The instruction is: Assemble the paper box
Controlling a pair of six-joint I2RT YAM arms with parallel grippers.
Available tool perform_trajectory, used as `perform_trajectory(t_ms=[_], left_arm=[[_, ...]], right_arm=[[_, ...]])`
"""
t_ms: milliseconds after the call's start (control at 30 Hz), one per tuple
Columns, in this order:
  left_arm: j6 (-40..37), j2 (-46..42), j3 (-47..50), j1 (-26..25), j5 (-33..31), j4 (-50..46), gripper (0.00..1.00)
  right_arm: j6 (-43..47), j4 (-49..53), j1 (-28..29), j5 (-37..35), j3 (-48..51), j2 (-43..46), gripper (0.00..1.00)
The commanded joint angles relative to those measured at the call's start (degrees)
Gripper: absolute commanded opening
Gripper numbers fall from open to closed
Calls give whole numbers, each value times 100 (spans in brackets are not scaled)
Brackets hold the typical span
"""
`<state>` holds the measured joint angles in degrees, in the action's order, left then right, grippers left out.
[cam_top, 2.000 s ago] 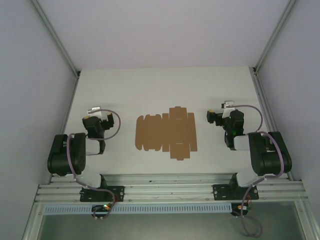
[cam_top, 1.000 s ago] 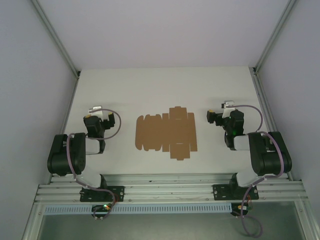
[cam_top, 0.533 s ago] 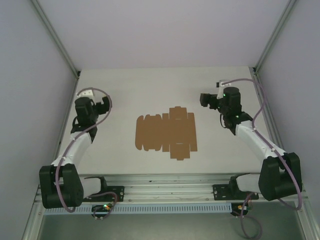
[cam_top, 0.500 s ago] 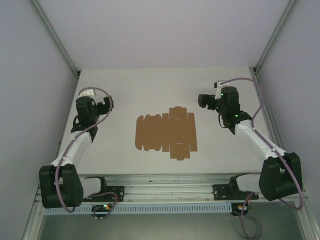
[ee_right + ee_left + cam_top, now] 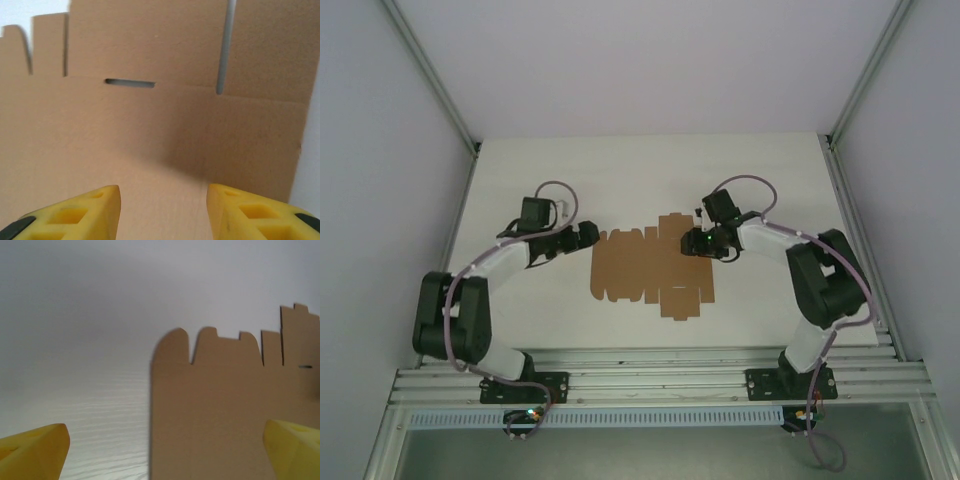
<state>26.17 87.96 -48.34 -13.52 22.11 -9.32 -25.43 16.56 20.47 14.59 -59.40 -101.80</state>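
White tabletop point(image 5: 620, 170) is carrying the paper box point(image 5: 650, 265), lying flat as an unfolded brown sheet at its middle. Left gripper point(image 5: 588, 233) is hovering just beside the sheet's left edge, its yellow fingers point(image 5: 35, 447) standing wide apart. Right gripper point(image 5: 698, 243) is hanging over the sheet's right part, near a slot point(image 5: 130, 83), fingers point(image 5: 75, 212) partly spread, pinching nothing, the cardboard showing beneath the gap between them.

One paper box point(image 5: 650, 268), a flat brown die-cut sheet, midway between the table's point(image 5: 650, 170) left and right edges. Two arms point(image 5: 500, 262). Two grippers: one left gripper point(image 5: 588, 233), one right gripper point(image 5: 697, 243). Two yellow fingers point(image 5: 75, 215) on each, four in all. One table.
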Motion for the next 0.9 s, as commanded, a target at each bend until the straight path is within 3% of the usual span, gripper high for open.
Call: perform_trajectory(t_ms=[0, 300, 600, 867], left_arm=[[71, 428, -357, -126, 652, -243, 100], [46, 1172, -588, -169, 1261, -90, 100], [156, 1469, -597, -290, 1885, 311, 97], [900, 1241, -271, -330, 2935, 1809, 93]], right_arm=[[-267, -109, -85, -171, -180, -284, 48], [-507, -948, -382, 236, 203, -775, 45], [-612, -925, -386, 246, 318, -876, 45], [-765, -1277, -395, 504, 697, -868, 44]])
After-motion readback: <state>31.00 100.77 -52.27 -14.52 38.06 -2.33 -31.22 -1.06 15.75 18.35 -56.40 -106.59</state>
